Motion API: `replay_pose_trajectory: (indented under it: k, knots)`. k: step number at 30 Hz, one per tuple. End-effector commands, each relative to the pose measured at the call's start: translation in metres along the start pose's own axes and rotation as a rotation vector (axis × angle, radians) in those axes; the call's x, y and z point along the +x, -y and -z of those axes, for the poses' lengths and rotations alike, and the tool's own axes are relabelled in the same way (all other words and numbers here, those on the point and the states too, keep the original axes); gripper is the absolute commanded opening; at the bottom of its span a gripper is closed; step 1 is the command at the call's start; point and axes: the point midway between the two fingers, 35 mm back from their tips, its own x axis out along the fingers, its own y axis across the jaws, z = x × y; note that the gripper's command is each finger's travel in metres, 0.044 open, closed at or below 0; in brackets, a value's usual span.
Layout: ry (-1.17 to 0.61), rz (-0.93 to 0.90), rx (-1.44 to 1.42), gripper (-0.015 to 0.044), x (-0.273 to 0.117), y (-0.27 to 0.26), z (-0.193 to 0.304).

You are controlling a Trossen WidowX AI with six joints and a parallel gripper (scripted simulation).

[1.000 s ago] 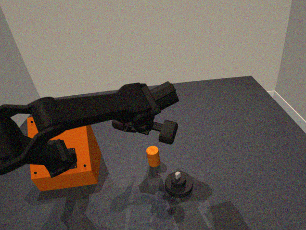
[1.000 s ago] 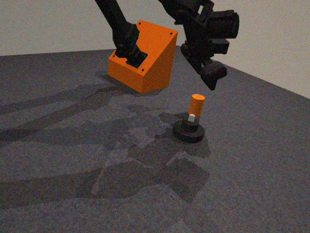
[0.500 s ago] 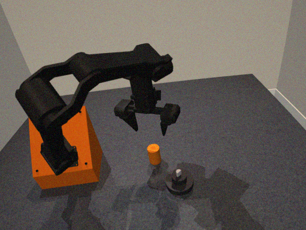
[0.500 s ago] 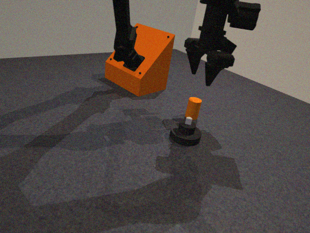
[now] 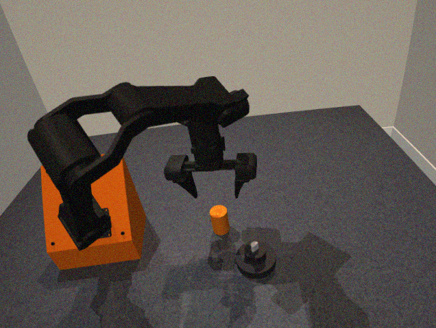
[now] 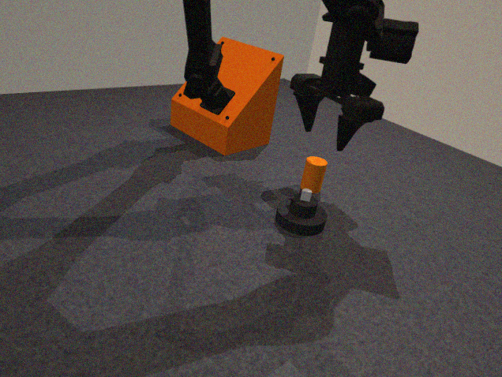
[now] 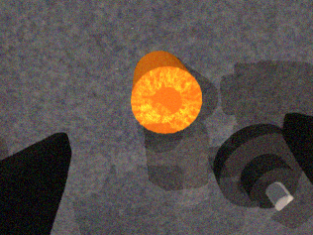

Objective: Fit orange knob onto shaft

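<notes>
The orange knob (image 5: 220, 224) (image 6: 313, 175) (image 7: 166, 99) stands upright on the floor, its round top facing up. Its hole underneath is hidden. Beside it is the dark round pedestal (image 5: 266, 267) (image 6: 301, 225) (image 7: 230, 183), a wide disc with a narrower step. The silver D-shaped shaft (image 5: 254, 246) (image 6: 305, 195) (image 7: 278, 193) sticks up bare from the step. My gripper (image 5: 216, 197) (image 6: 324, 139) (image 7: 179, 133) is wide open and empty, pointing down above the knob, with the tips higher than its top. In the wrist view the right finger partly covers the pedestal's edge.
The arm's orange wedge-shaped base (image 5: 135, 225) (image 6: 253, 111) stands to the left of the knob in the top view. Arm shadows fall across the dark floor (image 5: 317, 169) (image 6: 162, 283) around the pedestal. Pale walls stand behind.
</notes>
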Motion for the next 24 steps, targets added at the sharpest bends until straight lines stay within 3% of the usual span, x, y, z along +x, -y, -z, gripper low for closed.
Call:
replay_pose_trajectory:
  k: [1,24]
  knots:
    - [-0.007,-0.004,-0.018,0.0440,0.012,-0.001,0.002]
    - [-0.006,-0.004,-0.019,0.0440,0.052,0.001,0.002]
